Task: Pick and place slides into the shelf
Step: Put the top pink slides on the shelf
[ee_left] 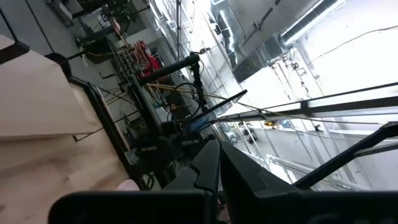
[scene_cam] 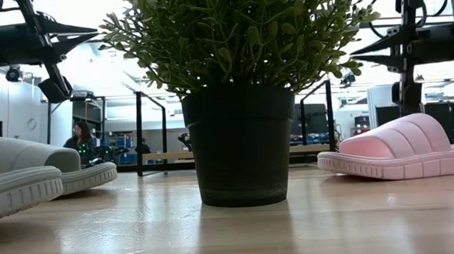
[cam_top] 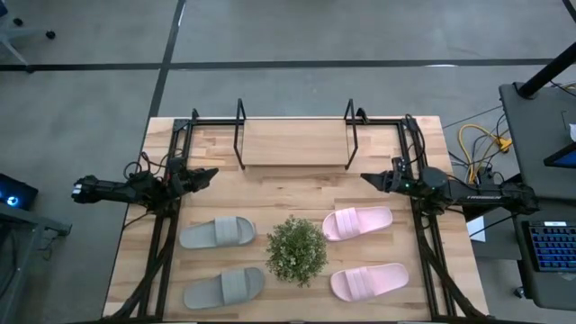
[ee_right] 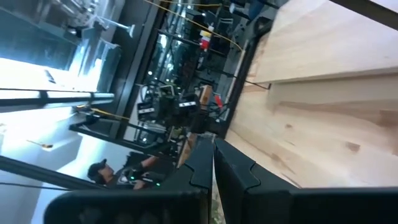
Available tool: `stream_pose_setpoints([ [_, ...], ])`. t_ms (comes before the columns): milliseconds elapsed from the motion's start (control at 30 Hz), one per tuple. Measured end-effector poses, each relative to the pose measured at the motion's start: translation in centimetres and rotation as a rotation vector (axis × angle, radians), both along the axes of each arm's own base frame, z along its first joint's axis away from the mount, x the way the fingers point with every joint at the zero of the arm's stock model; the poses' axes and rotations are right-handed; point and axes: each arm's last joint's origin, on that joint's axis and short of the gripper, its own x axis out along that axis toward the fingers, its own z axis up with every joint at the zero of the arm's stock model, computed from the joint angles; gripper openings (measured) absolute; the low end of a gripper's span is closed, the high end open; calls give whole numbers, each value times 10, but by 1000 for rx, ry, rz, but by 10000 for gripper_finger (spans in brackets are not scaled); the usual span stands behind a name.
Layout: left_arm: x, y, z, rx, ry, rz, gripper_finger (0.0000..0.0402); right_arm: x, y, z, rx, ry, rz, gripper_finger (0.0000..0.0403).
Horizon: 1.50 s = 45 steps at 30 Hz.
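Observation:
Two grey slides [cam_top: 217, 232] [cam_top: 224, 288] lie sole-down on the table's left half, two pale pink slides [cam_top: 357, 222] [cam_top: 369, 281] on its right half. The shelf [cam_top: 294, 142], a light board between black rails, stands at the far middle. My left gripper [cam_top: 212, 172] hangs shut above the table's left side, level, pointing toward the middle. My right gripper [cam_top: 365, 177] hangs shut above the right side, pointing toward the left one. Neither touches anything. In the wrist views the shut fingers [ee_left: 217, 163] [ee_right: 210, 158] are rolled over sideways.
A bushy green plant in a black pot [cam_top: 297, 250] stands between the grey and pink slides, near the table's middle. Black frame rails [cam_top: 162, 243] [cam_top: 430, 252] run along both table sides. A person sits in the room beyond the table [scene_cam: 80, 139].

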Motion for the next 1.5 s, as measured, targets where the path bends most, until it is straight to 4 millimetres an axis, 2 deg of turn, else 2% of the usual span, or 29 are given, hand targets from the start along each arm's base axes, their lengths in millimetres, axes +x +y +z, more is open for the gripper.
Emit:
stream_pose_setpoints([
  [167, 0, 0, 2, 3, -19, -10, 0, -1, 0, 8, -28, -77, 1, 9],
  [300, -1, -1, 6, 10, -50, -27, 0, -3, 0, 22, -98, -207, -6, 9],
  [367, -2, -1, 14, 46, -51, -47, 0, -5, 1, 29, -137, -278, -14, 9],
  [467, -6, -2, 35, 112, -87, -51, 0, -8, 1, 44, -200, -315, -10, 9],
  [700, -2, -2, 81, 219, -52, -12, 0, -5, 2, 108, -382, -144, 8, 9],
  [933, 20, -5, 127, 281, 138, -26, 8, 10, 2, 177, -511, -65, 31, 13],
  [1100, 27, -6, 171, 322, 98, -5, 50, 24, 1, 215, -524, -8, 62, 31],
  [1267, 26, -6, 212, 333, 26, 13, 106, 44, 0, 242, -530, 69, 109, 50],
  [1400, 39, -7, 228, 253, 31, -17, 155, 59, 0, 259, -505, 113, 159, 72],
  [1500, 56, -10, 224, 132, 87, -80, 189, 69, 0, 265, -452, 176, 209, 95],
])
